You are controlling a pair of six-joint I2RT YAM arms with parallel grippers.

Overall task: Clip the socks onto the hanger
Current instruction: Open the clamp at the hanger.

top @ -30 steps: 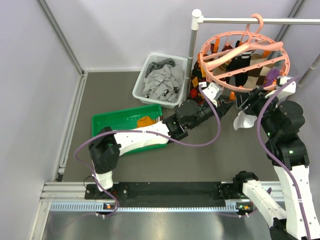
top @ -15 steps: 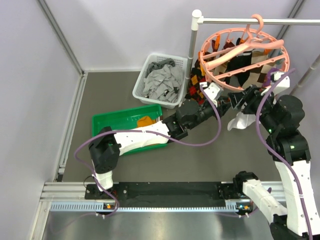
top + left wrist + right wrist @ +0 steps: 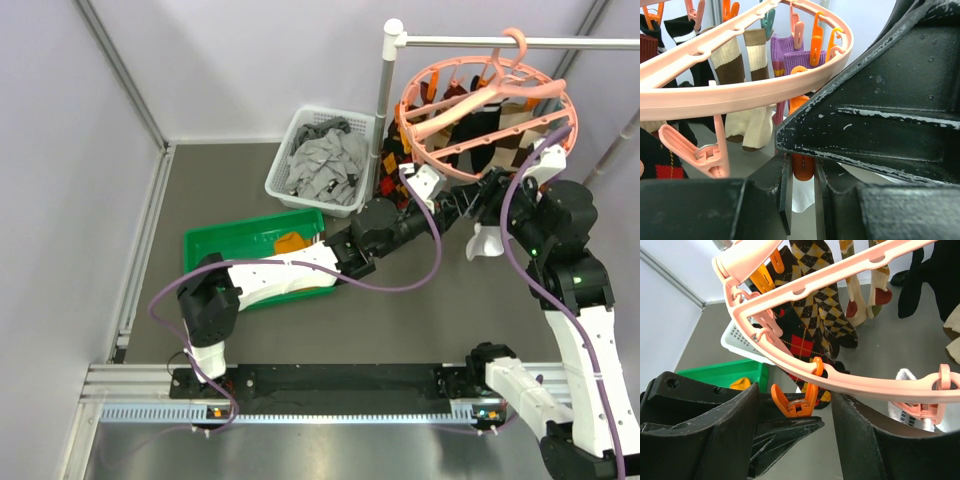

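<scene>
**A:** What is the left wrist view showing that the overhead one is not?

**B:** The left claw [image 3: 802, 176] is pinching an orange clip [image 3: 803, 167] under the rim of the hanger [image 3: 740, 92]. Its fingers are nearly together on the clip, and white cloth [image 3: 801, 197] is hanging just below. From above, both claws are blending into one dark cluster.

**A:** And the right wrist view?

**B:** The right claw [image 3: 796, 396] is standing wide open and gripping nothing. Its fingers are flanking what looks like the same clip. A white sock [image 3: 905, 377] is dangling beyond the rim beside a pink clip [image 3: 922, 410].

**A:** Where is everything sitting?

**B:** The hanger is hanging over the far right corner of the desk [image 3: 420, 320], with both claws meeting at its near rim. A mustard-orange sock [image 3: 290, 241] is lying in the green tray [image 3: 215, 245], left of the middle and well apart from either claw.
</scene>
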